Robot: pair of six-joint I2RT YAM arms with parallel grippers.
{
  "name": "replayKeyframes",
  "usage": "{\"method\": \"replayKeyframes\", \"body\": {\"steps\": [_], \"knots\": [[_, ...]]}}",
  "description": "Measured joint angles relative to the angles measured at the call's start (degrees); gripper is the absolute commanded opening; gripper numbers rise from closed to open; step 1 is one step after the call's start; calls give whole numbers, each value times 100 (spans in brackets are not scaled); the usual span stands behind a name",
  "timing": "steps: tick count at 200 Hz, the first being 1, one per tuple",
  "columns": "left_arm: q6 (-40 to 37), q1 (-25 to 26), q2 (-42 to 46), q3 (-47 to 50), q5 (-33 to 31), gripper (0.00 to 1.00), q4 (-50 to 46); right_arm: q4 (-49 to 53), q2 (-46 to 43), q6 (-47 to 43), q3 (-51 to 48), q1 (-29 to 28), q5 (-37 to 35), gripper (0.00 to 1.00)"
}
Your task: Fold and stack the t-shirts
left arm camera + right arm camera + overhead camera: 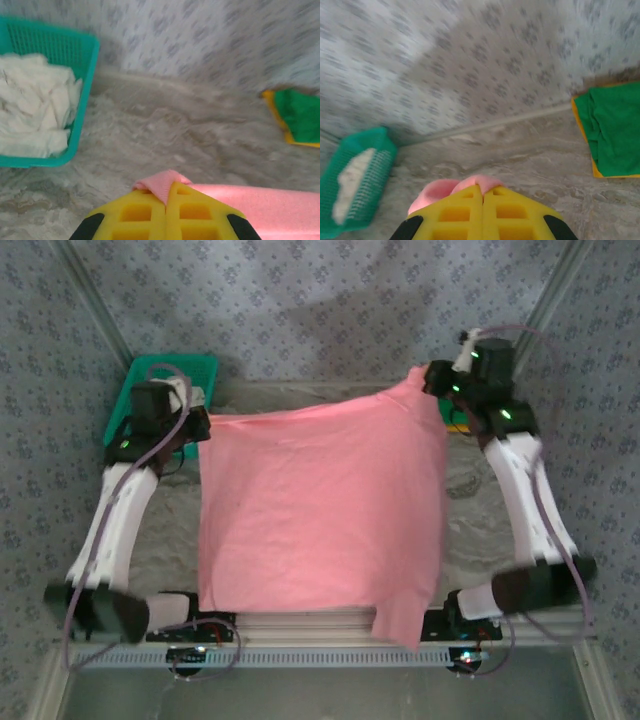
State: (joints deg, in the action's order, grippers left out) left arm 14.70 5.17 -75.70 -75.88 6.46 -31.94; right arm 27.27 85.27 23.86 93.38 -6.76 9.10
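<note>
Left claw (166, 192): yellow fingers pressed together, clamped on a small pinch of the pink shirt (320, 510), w/ a fold of cloth poking up btw the tips. Right claw (481, 192): same, fingers shut tight on another bunched corner of that shirt.

From above, the two claws hold the shirt's far edge up & stretched wide. The left corner is near the basket (150, 375) and the right corner looks a bit further back. The rest of the cloth slopes down toward the arm bases, and one sleeve hangs over the near edge of the table (480, 530).

Further out, the table is grey & marbled. The teal basket sits far left w/ white cloth (35, 110) inside. Far right, a folded green shirt (615, 130) lies on top of an orange-yellow shirt (581, 135), touching, as a stack.

Likely risks:
- **Slipping:** both grips are thin pinches. If the arms pull further apart, cloth cld slip from one claw & the shirt wld drop lopsided.
- **Tucked sleeve:** the sleeve over the near edge cld catch or end up tucked under, spoiling the fold.
- **Creases:** uneven lowering, esp. w/ the corners not level, wld leave creases.
- **Knocked stack:** the right corner is near the stack, so a sideways swing cld knock it.
</note>
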Motion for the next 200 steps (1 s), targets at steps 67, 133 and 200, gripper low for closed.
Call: {"method": "replayKeyframes", "body": {"steps": [67, 133, 200], "knots": [[-629, -68, -4452, -3112, -291, 73, 387, -90, 4948, 177, 3965, 94, 551, 58], [-343, 402, -2924, -2175, -435, 68, 525, -758, 1967, 516, 822, 328, 973, 48], [1032, 1045, -2124, 1283, -162, 42, 1252, -1078, 1646, 313, -1386, 11, 861, 0]]}}
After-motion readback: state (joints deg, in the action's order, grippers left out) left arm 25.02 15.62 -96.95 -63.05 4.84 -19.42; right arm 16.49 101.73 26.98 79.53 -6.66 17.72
